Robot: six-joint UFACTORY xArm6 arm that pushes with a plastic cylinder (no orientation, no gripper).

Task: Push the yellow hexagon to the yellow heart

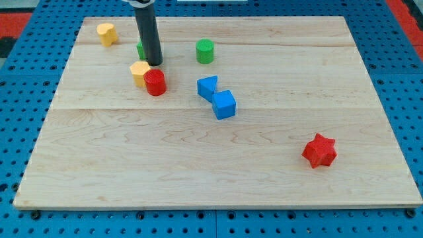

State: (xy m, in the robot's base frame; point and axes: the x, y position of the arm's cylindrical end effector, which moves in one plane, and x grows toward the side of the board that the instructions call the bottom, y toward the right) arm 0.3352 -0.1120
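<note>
The yellow hexagon point(139, 71) lies at the upper left of the wooden board, touching a red cylinder point(155, 82) on its right. The yellow heart point(106, 33) sits further up and left, near the board's top left corner. My tip point(154, 63) stands just above and to the right of the yellow hexagon, close to it. The rod hides most of a green block point(140, 49) behind it.
A green cylinder point(205, 51) stands right of my tip. Two blue blocks point(207, 86) point(224, 104) touch each other near the middle. A red star point(320, 151) lies at the lower right. The board's edge point(211, 206) meets a blue pegboard.
</note>
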